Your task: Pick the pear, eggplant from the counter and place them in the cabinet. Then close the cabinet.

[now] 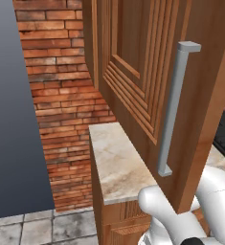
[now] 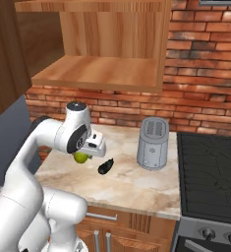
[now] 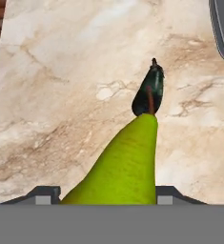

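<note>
My gripper (image 2: 83, 153) is shut on the yellow-green pear (image 2: 80, 158) and holds it a little above the counter (image 2: 136, 184). In the hand view the pear (image 3: 123, 167) fills the space between the finger tips (image 3: 44, 194), its brown stem pointing away. The dark eggplant (image 2: 105, 166) lies on the counter just right of the pear, also seen past the stem as the eggplant (image 3: 149, 90). The cabinet (image 2: 102, 69) above the counter stands open, its shelf bare. Its door (image 1: 133, 72) with the long grey handle (image 1: 174, 110) is swung out to the left.
A grey toaster (image 2: 153, 142) stands on the counter right of the eggplant. A black stove (image 2: 210, 172) adjoins the counter on the right. A red brick wall (image 2: 200, 74) runs behind. The open door hangs over the counter's left end (image 1: 114, 162).
</note>
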{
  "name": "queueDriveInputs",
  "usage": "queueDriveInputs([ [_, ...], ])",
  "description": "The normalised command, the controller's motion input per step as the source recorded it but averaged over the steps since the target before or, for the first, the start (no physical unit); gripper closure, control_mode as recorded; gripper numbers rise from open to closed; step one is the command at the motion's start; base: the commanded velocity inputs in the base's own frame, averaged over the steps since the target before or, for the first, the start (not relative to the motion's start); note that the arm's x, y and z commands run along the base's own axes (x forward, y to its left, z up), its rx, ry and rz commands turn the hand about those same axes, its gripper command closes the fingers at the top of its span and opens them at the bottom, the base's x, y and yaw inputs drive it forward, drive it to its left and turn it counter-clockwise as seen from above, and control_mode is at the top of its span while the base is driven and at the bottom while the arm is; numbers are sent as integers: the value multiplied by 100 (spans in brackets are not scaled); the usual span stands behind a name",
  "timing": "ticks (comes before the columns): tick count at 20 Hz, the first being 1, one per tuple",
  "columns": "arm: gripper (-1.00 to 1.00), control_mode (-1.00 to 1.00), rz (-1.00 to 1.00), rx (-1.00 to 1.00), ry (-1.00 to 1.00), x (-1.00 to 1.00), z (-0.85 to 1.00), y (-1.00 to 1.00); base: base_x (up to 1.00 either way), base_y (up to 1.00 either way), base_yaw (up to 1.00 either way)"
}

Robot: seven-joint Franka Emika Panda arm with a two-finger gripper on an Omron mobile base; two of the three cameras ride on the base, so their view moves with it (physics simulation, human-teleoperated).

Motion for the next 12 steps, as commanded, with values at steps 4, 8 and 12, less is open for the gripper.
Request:
queueDriveInputs([
  [4, 100, -100, 0, 0, -16, 0, 100, -20, 0, 0, 0],
  [8, 100, -100, 0, 1, -9, 14, 100, -20, 0, 0, 0],
  [12, 100, -100, 0, 0, -19, 21, 100, -17, 0, 0, 0],
])
